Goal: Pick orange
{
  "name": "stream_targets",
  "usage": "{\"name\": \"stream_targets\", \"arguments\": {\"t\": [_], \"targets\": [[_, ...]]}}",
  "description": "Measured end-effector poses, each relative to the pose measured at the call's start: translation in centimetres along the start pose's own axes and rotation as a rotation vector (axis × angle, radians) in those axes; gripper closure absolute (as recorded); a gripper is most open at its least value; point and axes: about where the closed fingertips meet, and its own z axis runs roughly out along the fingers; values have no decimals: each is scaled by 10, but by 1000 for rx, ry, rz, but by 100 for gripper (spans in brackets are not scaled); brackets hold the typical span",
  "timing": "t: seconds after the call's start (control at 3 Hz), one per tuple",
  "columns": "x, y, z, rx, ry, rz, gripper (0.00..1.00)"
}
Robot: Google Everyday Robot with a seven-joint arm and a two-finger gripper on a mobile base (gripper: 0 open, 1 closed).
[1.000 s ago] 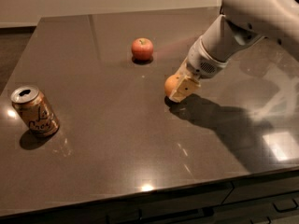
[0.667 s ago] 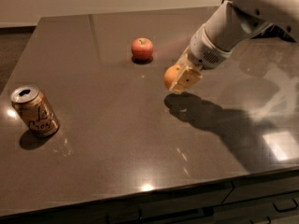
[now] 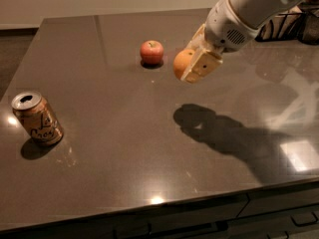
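So the orange (image 3: 180, 62) was up in the air at this point, hanging clear above the counter (image 3: 124, 153), a bit right of the apple (image 3: 151, 52) and well away from it. A second before, it was sitting down on the surface with the claw (image 3: 192, 64) already around it. Then it went up, and the shadow (image 3: 209, 126) dropped away below and in front of it, so nothing was touching the counter anymore. The claw was closed snug on the orange, with one tan finger across its right side and the fruit poking out to the left.

My take: the pick was basically done, as long as the grip held. It looked solid to me, but a round fruit can always roll out.

Head count: one orange, one red apple, one copper drink can (image 3: 37, 118) standing upright by the left edge, one claw. The apple and the can hadn't budged.
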Motion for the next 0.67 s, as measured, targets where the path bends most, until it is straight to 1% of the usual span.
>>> {"name": "stream_targets", "arguments": {"t": [0.33, 0.67], "targets": [[-23, 6, -26, 2, -45, -78, 100], [-23, 6, -26, 2, -46, -80, 100]]}}
